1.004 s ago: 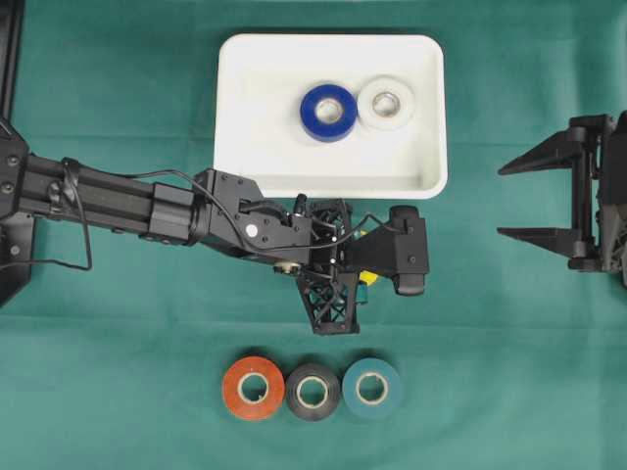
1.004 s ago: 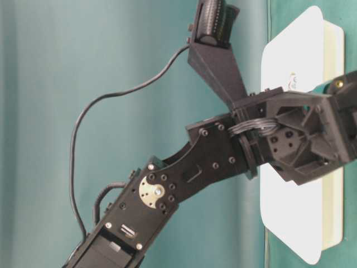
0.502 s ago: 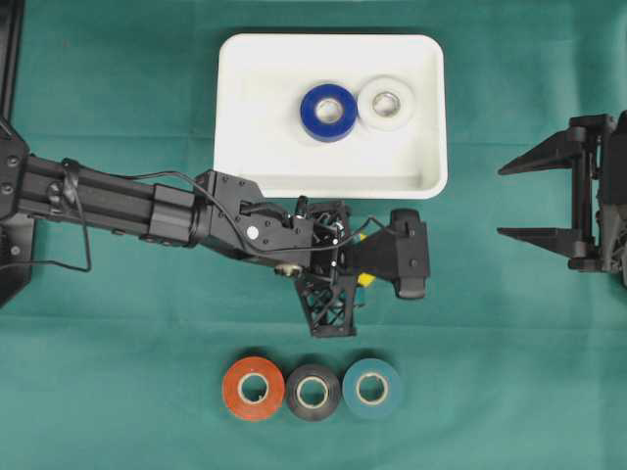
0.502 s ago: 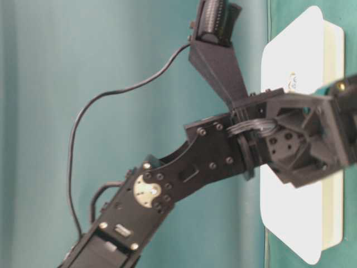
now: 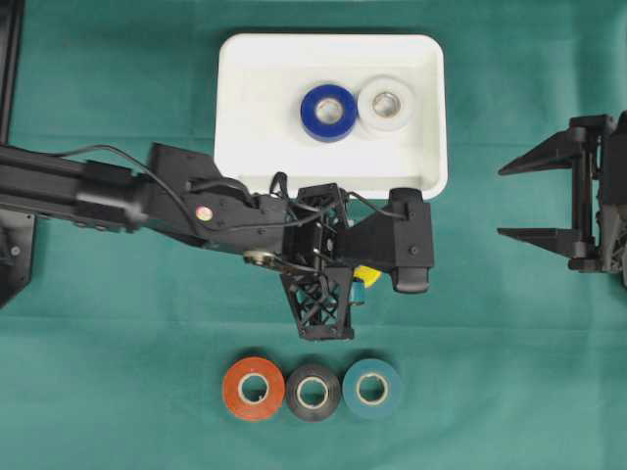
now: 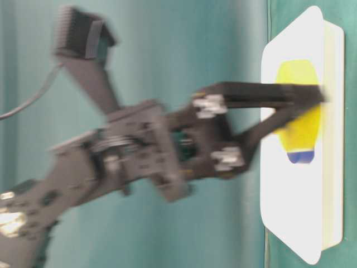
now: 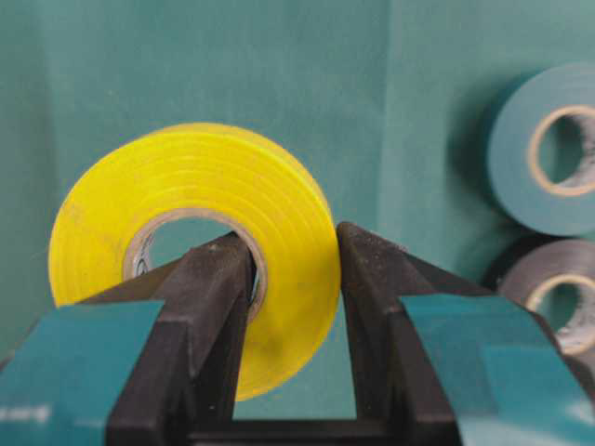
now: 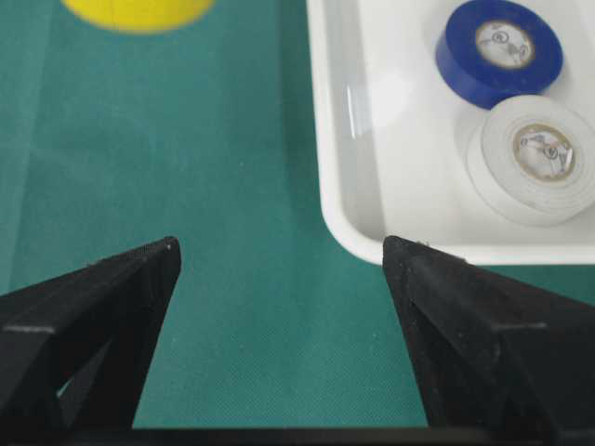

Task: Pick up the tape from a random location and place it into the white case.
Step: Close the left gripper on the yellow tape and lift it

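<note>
Now lifted | left gripper (image 7: pixel 293 307) clamped on yellow tape (image 7: pixel 191 242), raised off cloth since a second ago | next: white case (image 5: pixel 245 98) | right gripper (image 8: pixel 279 265) wide, idle.

Glossy plastic white case (image 5: pixel 245 117), matt cloth (image 5: pixel 490 392)
</note>
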